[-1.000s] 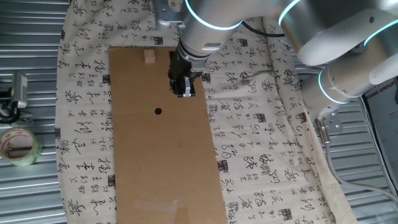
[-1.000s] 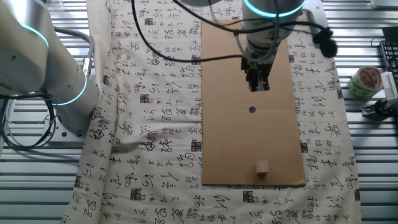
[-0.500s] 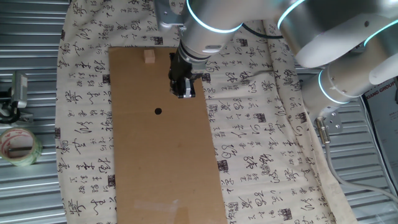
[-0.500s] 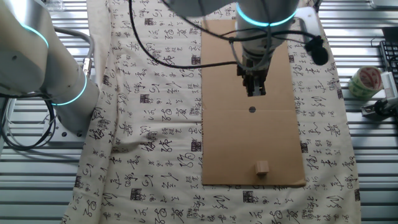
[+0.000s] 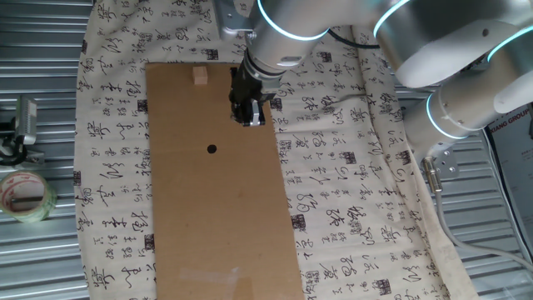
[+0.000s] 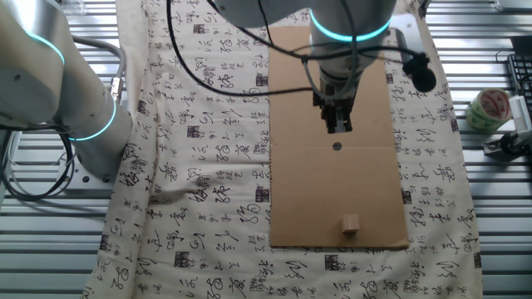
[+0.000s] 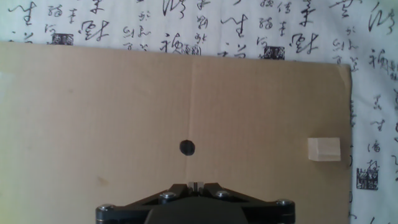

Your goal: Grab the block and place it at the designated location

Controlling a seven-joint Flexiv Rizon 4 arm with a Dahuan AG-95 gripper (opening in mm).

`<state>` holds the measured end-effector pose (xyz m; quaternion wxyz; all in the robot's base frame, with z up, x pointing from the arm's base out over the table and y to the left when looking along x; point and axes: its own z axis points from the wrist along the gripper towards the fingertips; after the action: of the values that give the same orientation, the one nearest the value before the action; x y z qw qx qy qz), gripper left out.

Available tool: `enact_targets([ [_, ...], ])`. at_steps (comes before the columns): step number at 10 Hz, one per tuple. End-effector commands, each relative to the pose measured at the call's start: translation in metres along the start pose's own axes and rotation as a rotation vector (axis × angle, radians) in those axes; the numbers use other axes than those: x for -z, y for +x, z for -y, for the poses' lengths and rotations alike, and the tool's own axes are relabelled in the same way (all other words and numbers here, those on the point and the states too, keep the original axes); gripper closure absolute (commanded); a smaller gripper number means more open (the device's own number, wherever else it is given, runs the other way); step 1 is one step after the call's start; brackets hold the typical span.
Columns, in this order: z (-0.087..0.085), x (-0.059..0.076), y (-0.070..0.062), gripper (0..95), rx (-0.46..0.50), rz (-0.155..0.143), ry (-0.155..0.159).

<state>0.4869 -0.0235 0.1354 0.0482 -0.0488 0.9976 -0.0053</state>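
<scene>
The gripper (image 5: pixel 248 117) hangs above the cardboard (image 5: pixel 216 217) with its fingers pressed together and nothing between them. The dot (image 7: pixel 186 147) lies just ahead of the tips in the hand view. The block (image 7: pixel 324 149) sits well off to the right, near the sheet's end edge, lying square to it. As a cube it has no long axis.

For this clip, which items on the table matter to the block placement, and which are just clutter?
Part of the job:
small pale wooden cube
black round dot
brown cardboard sheet
gripper

Just lying about:
calligraphy-printed cloth
roll of clear tape
</scene>
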Motion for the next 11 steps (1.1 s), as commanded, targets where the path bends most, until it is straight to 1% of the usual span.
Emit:
enact_targets([
  [1,0.002,-0.001,0.003,95.0,0.005,0.001,-0.004],
  [3,0.004,-0.001,0.004,95.0,0.008,0.0,-0.003],
  [6,0.016,-0.009,0.01,95.0,0.038,0.017,-0.011],
  [8,0.02,-0.012,0.012,95.0,0.053,0.018,-0.011],
  [9,0.024,-0.014,0.014,95.0,0.092,0.002,-0.019],
  [11,0.024,-0.014,0.014,95.0,0.093,0.003,-0.024],
])
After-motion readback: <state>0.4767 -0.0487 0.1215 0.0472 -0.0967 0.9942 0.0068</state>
